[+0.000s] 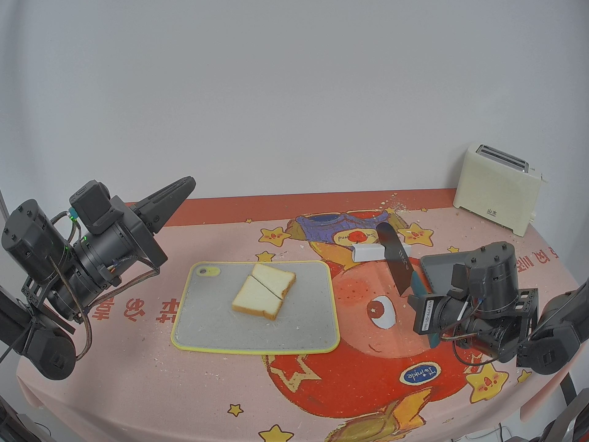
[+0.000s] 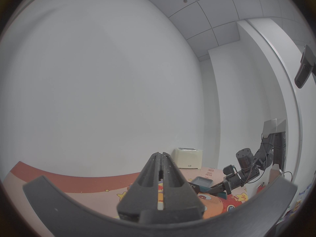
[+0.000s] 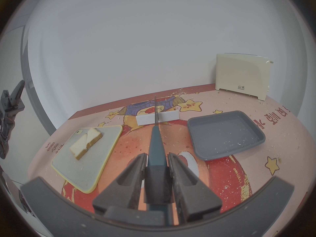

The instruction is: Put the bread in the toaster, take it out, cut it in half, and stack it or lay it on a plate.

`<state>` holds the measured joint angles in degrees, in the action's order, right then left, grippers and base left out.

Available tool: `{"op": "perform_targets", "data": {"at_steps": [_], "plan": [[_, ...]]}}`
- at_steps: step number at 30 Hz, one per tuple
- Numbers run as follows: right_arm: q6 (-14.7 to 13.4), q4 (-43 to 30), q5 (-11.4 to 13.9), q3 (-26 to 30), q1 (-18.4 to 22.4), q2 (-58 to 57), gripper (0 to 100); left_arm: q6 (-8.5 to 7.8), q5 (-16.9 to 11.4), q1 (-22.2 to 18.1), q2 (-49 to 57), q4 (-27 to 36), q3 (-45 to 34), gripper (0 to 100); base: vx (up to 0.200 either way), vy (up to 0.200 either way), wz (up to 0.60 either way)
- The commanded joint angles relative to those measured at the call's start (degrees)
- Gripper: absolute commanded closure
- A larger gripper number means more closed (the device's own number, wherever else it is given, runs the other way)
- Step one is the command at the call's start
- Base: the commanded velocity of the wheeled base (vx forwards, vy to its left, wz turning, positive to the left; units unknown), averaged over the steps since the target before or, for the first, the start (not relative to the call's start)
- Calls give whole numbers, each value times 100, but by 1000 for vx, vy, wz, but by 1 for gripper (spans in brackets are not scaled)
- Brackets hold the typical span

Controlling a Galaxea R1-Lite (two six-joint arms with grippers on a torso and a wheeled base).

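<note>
Two halves of a cut bread slice point(image 1: 264, 290) point(image 3: 85, 142) lie side by side on the grey, yellow-rimmed cutting board point(image 1: 307, 333) point(image 3: 82, 171). My right gripper point(image 1: 423, 296) point(image 3: 157, 163) is opening around the teal handle of a knife point(image 1: 396, 264) point(image 3: 156, 139), to the right of the board; the dark blade points up and away, towards the white knife rest point(image 1: 371, 252) point(image 3: 158, 117). A grey plate point(image 3: 225, 134) point(image 1: 432, 264) lies right of the knife. The cream toaster point(image 1: 497, 188) point(image 3: 243, 74) stands at the back right. My left gripper point(image 1: 184, 186) point(image 2: 160, 162) is shut and empty, raised left of the board.
A patterned pink and red cloth point(image 1: 368, 388) covers the table, with crumbs scattered around the knife rest and plate. A plain white wall runs close behind the table's far edge.
</note>
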<state>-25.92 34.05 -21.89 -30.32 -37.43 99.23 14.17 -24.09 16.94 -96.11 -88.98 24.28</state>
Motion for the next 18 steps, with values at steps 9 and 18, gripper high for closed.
{"op": "perform_targets", "data": {"at_steps": [9, 18], "plan": [[-1, 5, 1, 0, -2, -44, 0, -2, 1, 11, -13, -102, -20, 100, 0, 0, 0], [342, 577, 45, -141, -28, -659, 0, -2, 9, 2, -57, -102, -82, 100, 0, 0, 0]]}}
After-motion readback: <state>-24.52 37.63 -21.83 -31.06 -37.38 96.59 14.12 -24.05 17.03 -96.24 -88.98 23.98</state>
